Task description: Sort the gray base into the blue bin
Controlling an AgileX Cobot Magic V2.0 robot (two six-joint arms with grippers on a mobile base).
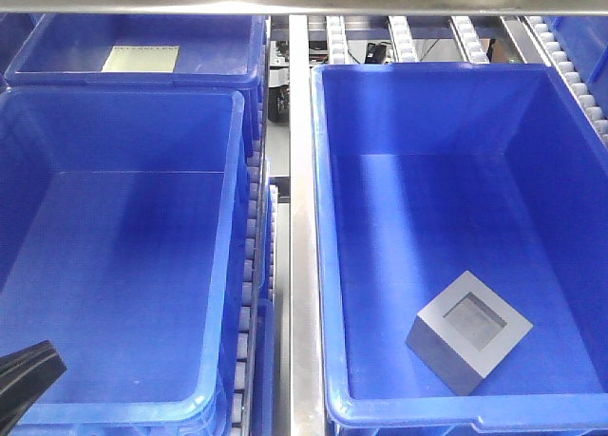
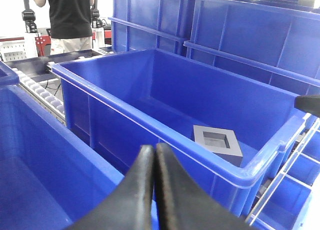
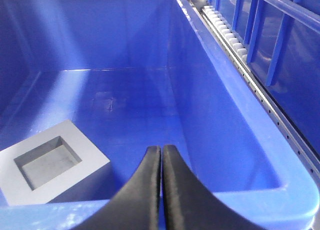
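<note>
Front-facing view: blue bin [image 1: 328, 218] at right, gray base [image 1: 468, 332] resting recess-up on its floor near the front wall. An empty-looking bin [image 1: 233, 218] stands left across a metal rail [image 1: 301, 218]. Both wrist views: left gripper [image 2: 154, 160] and right gripper [image 3: 161, 160] pressed together, holding nothing. No legible writing.

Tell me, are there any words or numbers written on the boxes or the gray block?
None can be read.
The gray base is plain, with no writing.
The blue bin walls show no labels.
The pale sheet in the far bin has marks too small to read.
</note>
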